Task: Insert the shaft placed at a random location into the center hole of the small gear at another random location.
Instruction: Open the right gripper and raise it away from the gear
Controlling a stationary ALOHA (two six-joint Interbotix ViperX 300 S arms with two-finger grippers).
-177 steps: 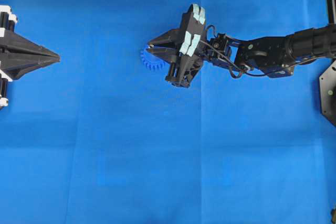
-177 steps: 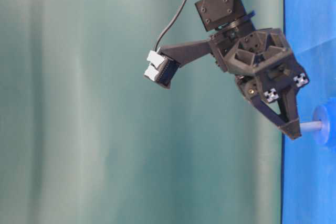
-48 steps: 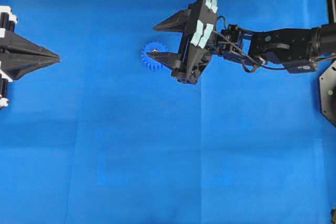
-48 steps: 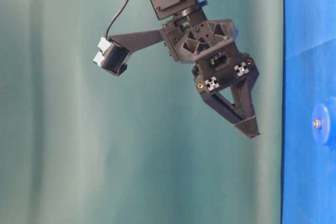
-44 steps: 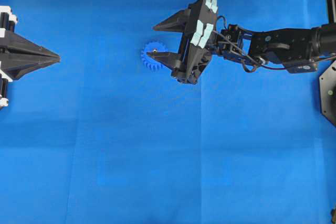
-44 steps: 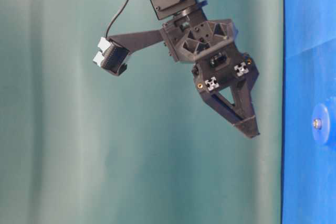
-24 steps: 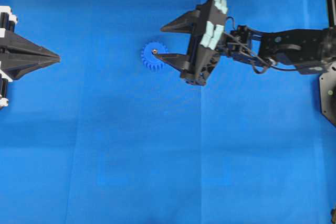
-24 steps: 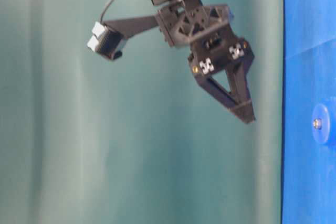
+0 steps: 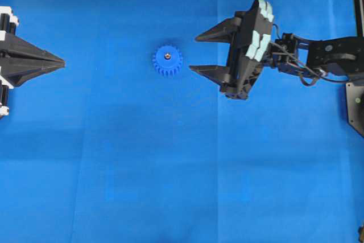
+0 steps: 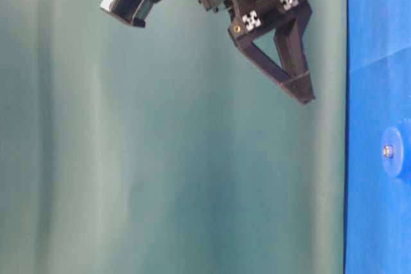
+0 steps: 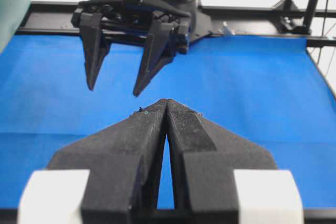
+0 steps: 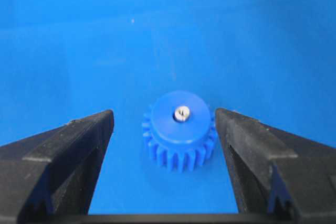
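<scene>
On blue mat: shaft [image 12: 182,113] seated in small gear [image 12: 180,131] | right jaws wide, empty | left jaws closed, empty

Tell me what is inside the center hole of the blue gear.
The shaft sits in the center hole of the small gear; only its shiny silver end shows at the hub's top. The rest of the shaft and the hole's depth are hidden inside the gear. Nothing else covers it.
</scene>
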